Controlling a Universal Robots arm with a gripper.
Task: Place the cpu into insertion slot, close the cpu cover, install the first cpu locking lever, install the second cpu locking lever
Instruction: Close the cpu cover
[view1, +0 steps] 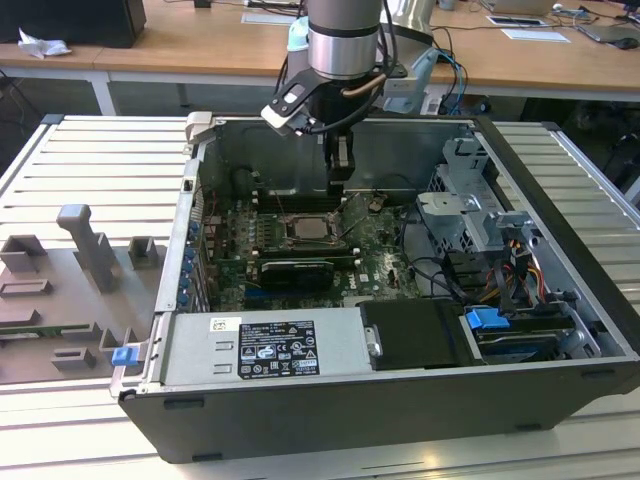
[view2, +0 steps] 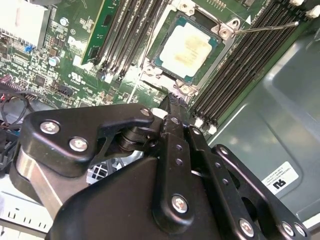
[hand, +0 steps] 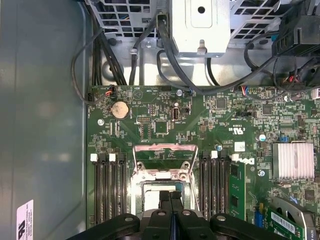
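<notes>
The gripper is hanging low inside the open computer case, close over the green motherboard. Its two black fingers are pressing flat against each other and are gripping nothing. In the second wrist view the cpu is lying flat in the insertion slot, its pale metal top facing up, just beyond the fingertips. In the first wrist view the cpu cover seems to be standing raised, with the green board showing through its window. A thin metal lever is sticking out free over the long black memory slots beside the socket.
</notes>
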